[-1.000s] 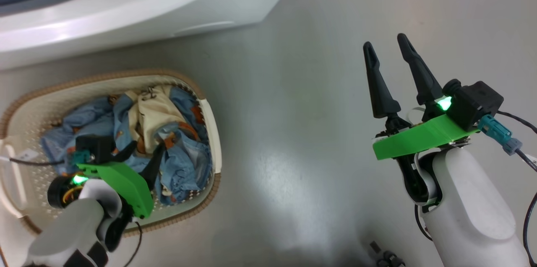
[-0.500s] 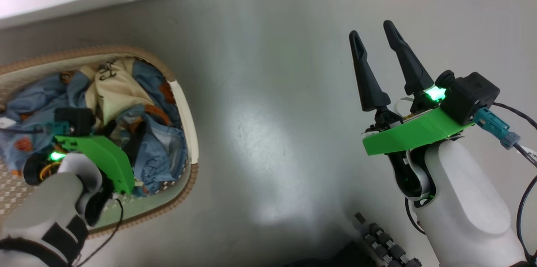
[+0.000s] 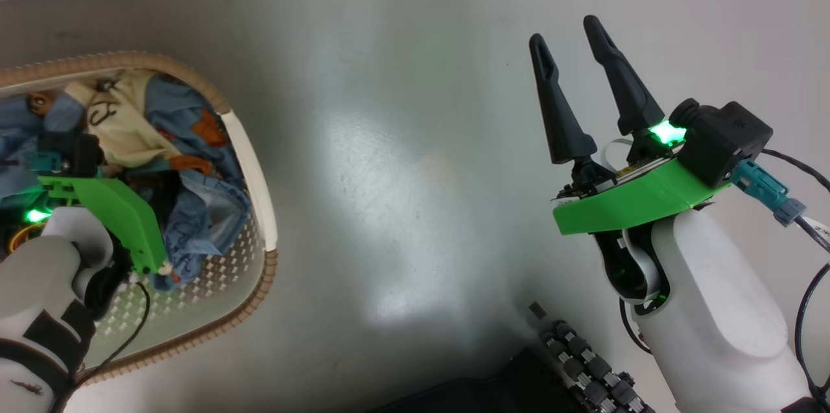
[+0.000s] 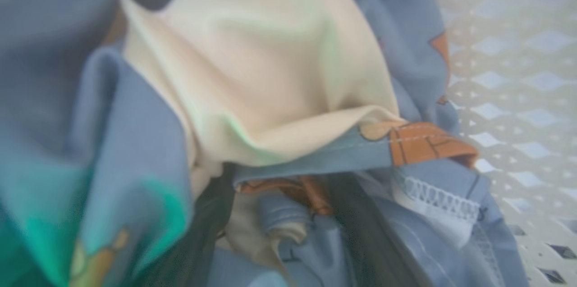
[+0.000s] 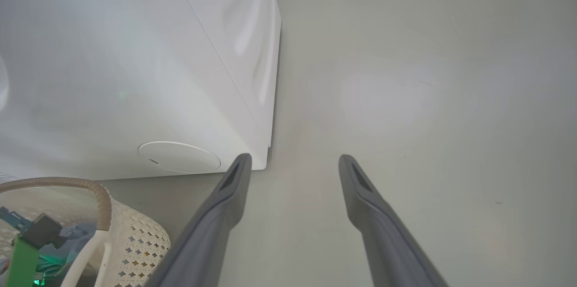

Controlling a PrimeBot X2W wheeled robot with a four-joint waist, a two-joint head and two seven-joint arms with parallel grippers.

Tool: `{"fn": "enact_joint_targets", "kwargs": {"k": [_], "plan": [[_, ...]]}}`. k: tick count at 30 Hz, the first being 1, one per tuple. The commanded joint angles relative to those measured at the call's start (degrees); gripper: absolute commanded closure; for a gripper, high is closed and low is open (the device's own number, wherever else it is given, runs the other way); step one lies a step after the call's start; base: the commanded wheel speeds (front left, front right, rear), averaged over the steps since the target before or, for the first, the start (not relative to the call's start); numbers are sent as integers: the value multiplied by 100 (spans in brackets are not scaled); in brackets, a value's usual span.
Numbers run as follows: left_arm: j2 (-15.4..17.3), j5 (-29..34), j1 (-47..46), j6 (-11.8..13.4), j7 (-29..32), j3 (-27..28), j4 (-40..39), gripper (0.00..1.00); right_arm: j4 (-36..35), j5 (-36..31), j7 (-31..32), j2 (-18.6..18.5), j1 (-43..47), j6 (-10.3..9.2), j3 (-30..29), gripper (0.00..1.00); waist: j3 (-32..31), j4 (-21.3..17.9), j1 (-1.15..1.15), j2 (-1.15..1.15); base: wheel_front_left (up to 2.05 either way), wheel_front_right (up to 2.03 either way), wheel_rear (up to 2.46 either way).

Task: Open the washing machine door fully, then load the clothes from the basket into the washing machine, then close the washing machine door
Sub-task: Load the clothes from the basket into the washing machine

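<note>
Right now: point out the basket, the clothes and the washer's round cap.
basket [image 3: 251, 160]: head view, cream rim, right side.
clothes [image 3: 123, 122]: head view, cream fabric atop pile.
round cap [image 5: 179, 157]: right wrist view, disc centre.

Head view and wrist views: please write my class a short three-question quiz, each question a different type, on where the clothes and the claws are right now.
1. True or false: the right claw, out over the floor, is shut on a garment.
2. Where do the clothes lie? A) in the basket B) spread on the floor C) in the right claw.
3. Short answer: which claw has its fingers down among the clothes?

Key: 1 false, it stands open and empty. 2 A. 3 the left claw.
</note>
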Motion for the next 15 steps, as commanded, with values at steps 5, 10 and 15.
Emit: {"fn": "enact_joint_targets", "kwargs": {"k": [5,10,15], "plan": [[145,-109,-13,-20,-41,-19,155,0,-170,119,-45,39,186,31,138,0,133,-98,0,0,0,0,0],[156,-187,-70,-20,-66,-107,216,0,-171,135,-45,39,188,31,144,0,134,-126,0,0,0,0,0],[218,-283,-96,-20,-54,-203,182,100,-175,163,-45,39,182,31,172,0,119,-157,0,0,0,0,0]]}}
